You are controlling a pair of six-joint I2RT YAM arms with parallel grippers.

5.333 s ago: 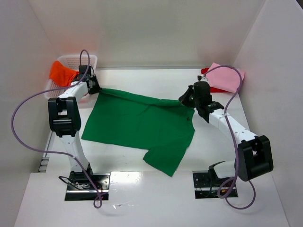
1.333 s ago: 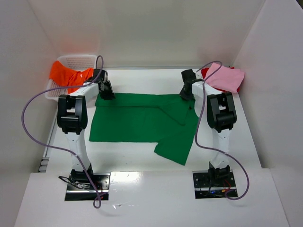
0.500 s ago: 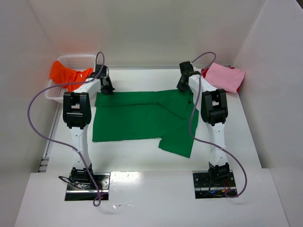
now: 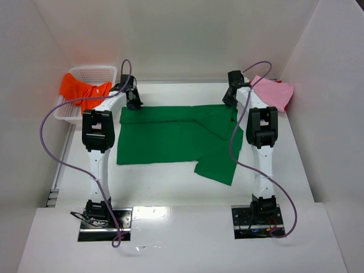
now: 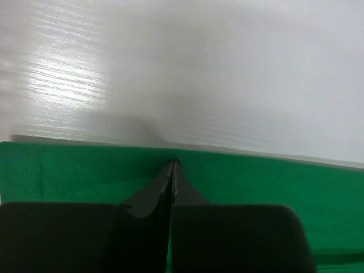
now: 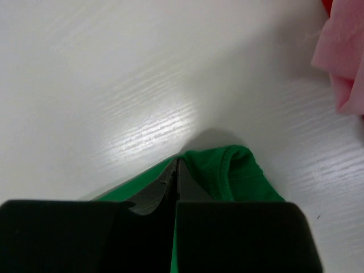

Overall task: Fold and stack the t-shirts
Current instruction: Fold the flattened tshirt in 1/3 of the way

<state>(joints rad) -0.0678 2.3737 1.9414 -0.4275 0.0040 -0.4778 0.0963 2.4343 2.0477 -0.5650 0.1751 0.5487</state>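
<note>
A bright green t-shirt (image 4: 170, 136) lies spread flat across the middle of the table, one sleeve pointing toward the near right. My left gripper (image 4: 134, 103) is at its far left corner, shut on the cloth edge (image 5: 256, 187), with the gripper's tips (image 5: 172, 164) meeting at the hem. At the far right corner my right gripper (image 4: 228, 101) is shut on the green t-shirt (image 6: 244, 170), its tips (image 6: 177, 161) beside a rolled hem. An orange t-shirt (image 4: 77, 90) hangs out of the basket. A pink t-shirt (image 4: 274, 94) lies at the far right over a red one (image 6: 326, 4).
The white mesh basket (image 4: 94, 71) stands at the far left corner. White walls close in the table at the back and both sides. Purple cables loop from both arms. The pink t-shirt (image 6: 344, 62) lies close to my right gripper.
Both grippers have drawn the green t-shirt's far edge toward the back and slightly right. The shirt now lies straighter and flatter. Both arms stretch further out.
</note>
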